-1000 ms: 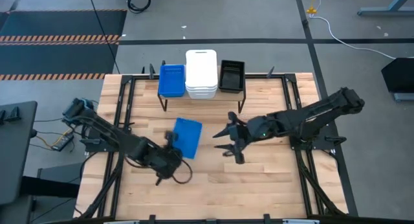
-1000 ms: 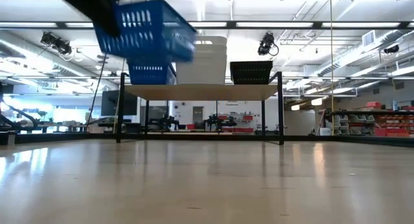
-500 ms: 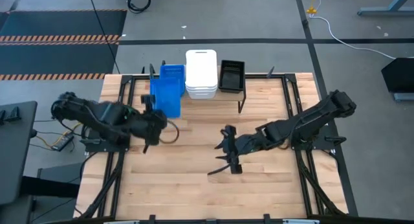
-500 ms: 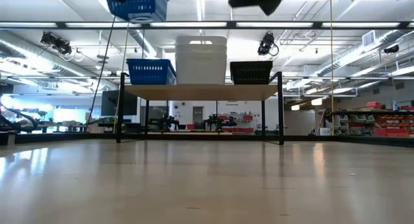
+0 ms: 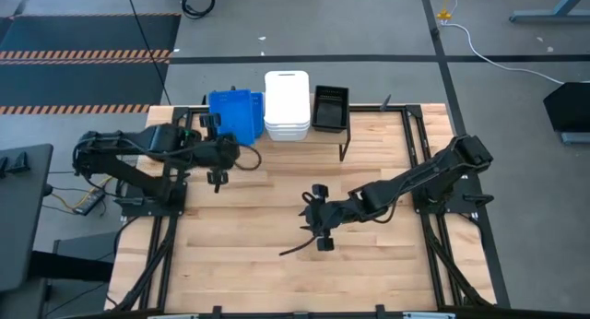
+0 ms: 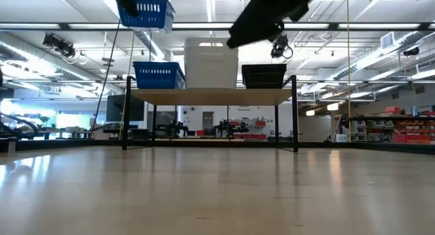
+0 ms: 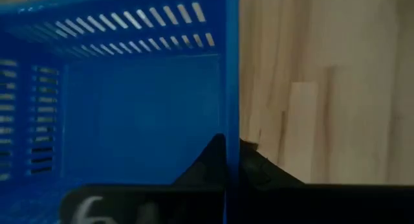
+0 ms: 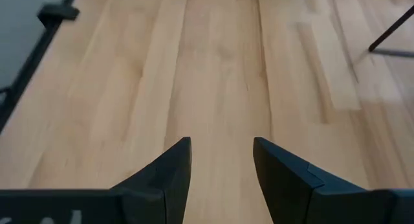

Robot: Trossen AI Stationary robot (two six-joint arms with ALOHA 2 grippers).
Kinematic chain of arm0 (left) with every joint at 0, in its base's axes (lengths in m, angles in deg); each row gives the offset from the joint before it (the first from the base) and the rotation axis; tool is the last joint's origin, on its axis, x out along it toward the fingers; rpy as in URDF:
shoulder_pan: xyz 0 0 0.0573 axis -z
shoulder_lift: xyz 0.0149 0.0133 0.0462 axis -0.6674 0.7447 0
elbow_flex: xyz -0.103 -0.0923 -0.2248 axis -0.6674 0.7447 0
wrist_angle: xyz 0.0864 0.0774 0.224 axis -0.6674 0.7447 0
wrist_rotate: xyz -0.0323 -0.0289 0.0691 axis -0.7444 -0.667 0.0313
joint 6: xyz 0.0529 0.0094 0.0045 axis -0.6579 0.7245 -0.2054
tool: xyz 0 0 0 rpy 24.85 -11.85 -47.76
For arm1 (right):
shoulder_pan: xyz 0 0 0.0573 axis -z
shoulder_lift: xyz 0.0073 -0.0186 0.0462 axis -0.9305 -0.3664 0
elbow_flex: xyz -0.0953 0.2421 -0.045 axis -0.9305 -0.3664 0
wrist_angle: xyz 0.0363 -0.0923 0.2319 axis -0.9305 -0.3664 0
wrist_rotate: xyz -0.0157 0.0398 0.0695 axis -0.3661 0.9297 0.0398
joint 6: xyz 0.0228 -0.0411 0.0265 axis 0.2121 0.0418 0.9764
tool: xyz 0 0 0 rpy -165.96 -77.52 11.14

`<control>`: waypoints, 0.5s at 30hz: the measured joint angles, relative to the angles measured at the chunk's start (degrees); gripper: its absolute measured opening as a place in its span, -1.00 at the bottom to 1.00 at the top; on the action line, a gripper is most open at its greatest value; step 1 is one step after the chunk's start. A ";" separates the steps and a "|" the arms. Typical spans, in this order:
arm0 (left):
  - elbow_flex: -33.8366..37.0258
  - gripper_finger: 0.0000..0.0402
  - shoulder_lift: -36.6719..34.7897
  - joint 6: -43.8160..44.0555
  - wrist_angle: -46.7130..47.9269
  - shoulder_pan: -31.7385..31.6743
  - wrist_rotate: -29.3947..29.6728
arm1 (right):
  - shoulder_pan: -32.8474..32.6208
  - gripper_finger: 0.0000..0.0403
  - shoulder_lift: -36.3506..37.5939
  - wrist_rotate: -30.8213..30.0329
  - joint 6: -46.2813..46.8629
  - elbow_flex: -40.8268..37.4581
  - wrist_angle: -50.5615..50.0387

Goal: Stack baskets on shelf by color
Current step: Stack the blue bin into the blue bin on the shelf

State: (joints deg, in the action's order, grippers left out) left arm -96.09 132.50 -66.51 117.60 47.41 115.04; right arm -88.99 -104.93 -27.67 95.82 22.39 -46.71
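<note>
Nearest, over the middle of the light wooden plank tabletop [image 5: 277, 273], the right gripper [image 5: 316, 225] hangs with its two dark fingers [image 8: 169, 175] partly open and nothing between them. Farther back on the left, the left gripper [image 5: 214, 148] is clamped on the rim of a blue slotted rectangular plastic basket [image 5: 230, 116], holding it in the air above the left end of the low wooden shelf with thin black legs [image 6: 211, 96]. On that shelf stand another blue slotted basket [image 6: 158, 75] at the left, a stack of white plastic baskets [image 5: 287, 105] in the middle and a black slotted basket [image 5: 330, 108] at the right.

Beyond my counter [image 5: 277, 264] I see grey floor, a striped mat [image 5: 88, 53], and a white cable [image 5: 489, 53].
</note>
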 joint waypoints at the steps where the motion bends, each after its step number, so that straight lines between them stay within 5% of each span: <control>1: 0.00 -0.97 0.00 -0.42 0.09 -1.08 -0.22 | 0.01 -0.14 0.43 0.02 0.00 0.00 0.14; 15: 0.07 -0.96 -0.37 -5.34 -0.98 -8.92 -5.29 | -2.82 -0.14 1.55 0.32 1.14 0.02 4.80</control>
State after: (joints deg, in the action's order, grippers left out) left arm -96.03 132.13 -71.86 116.62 38.49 109.76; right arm -91.81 -103.39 -27.35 96.96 22.41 -41.91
